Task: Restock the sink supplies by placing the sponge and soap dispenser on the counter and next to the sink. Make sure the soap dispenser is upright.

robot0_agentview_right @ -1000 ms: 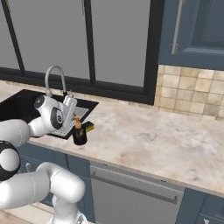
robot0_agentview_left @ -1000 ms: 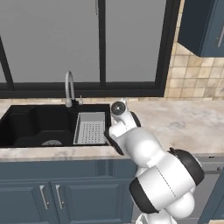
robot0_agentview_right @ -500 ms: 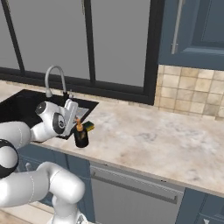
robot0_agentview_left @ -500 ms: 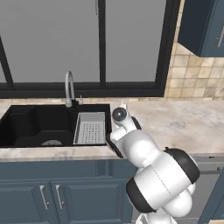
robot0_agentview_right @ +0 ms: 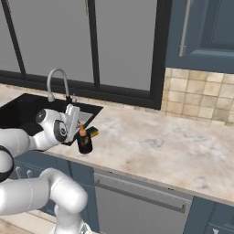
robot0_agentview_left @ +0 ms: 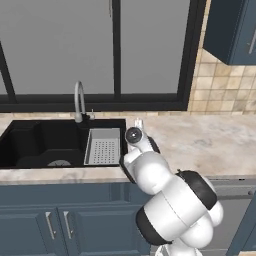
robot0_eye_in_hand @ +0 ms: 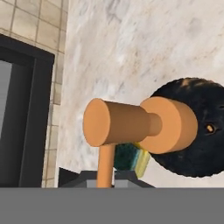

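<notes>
The soap dispenser (robot0_agentview_right: pixel 84 142) stood upright on the desk (robot0_agentview_right: pixel 169 141), just beside the right rim of the sink (robot0_agentview_right: pixel 27 109), its black body near the desk's front edge and its orange pump top pointing up. The fingers (robot0_agentview_right: pixel 77 119) sat close above and to the sink side of that pump top; the frames did not show them clasping anything, and they were apart, with the pump's orange nozzle between them. From the hand view the dispenser (robot0_eye_in_hand: pixel 183 131) lay directly below the hand, its orange pump cap large in the middle of the picture and its round black body beyond. The sponge (robot0_agentview_right: pixel 93 132) lay flat on the desk just behind the dispenser, touching or almost touching it, yellow with a green scrub layer; in the hand view the sponge (robot0_eye_in_hand: pixel 131 158) peeked out under the pump nozzle. Within the sink, the grey perforated drain tray (robot0_agentview_left: pixel 103 146) occupied the basin's right end, under the curved faucet (robot0_agentview_left: pixel 79 101).
</notes>
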You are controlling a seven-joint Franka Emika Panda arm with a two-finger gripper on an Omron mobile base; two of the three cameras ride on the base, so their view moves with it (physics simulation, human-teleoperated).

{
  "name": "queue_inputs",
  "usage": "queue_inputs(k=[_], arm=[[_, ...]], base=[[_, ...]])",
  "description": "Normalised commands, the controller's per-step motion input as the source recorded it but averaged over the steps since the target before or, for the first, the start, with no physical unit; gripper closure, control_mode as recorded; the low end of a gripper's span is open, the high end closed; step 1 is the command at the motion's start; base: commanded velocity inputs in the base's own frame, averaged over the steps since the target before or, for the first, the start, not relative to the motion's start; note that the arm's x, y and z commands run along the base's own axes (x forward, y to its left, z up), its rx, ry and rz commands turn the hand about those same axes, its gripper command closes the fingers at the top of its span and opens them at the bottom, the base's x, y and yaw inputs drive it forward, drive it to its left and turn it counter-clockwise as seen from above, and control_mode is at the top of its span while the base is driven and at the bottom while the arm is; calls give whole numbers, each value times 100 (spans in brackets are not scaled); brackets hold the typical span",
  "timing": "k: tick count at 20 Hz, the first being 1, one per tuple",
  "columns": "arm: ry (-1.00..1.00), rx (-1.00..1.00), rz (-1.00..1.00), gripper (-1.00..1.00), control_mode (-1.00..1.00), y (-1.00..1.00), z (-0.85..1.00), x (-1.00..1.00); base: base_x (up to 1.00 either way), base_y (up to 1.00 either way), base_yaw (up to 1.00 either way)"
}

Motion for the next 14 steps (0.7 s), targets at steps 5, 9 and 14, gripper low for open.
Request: queue_inputs(k=[5,9,14], arm=[[-3,7,-4,-100,-100,1,-10,0],[-3,11,-2,-100,-100,0,0,-1],[-1,11,-1,-100,-100,0,0,0]], base=[[0,0,0],[0,0,0],[0,0,0]])
